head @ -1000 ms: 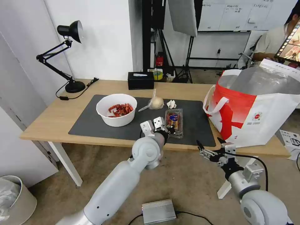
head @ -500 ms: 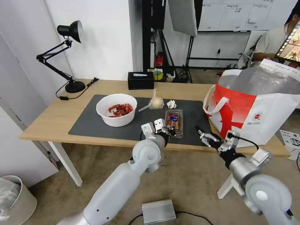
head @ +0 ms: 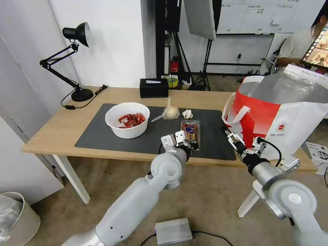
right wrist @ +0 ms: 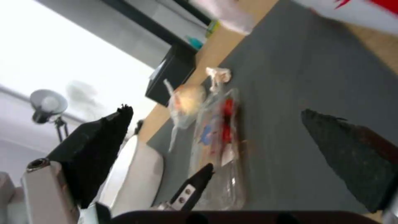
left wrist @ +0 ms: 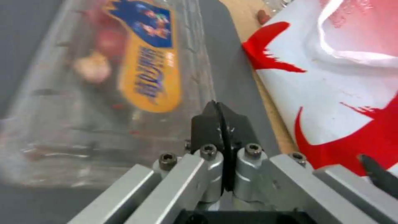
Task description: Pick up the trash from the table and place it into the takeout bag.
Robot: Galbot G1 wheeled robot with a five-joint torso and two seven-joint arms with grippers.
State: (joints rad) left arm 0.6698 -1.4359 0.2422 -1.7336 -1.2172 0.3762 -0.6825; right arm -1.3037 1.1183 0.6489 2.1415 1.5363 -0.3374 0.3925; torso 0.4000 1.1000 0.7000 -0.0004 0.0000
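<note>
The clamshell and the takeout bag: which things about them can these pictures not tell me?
- Clear plastic clamshell: in the head view the left gripper covers its near end; the left wrist view is too blurred to tell whether the shut fingers touch it.
- Takeout bag: the head view's right edge cuts it off; its high foil wall hides anything inside.
- Right gripper: open beside the bag; contact cannot be judged.
</note>
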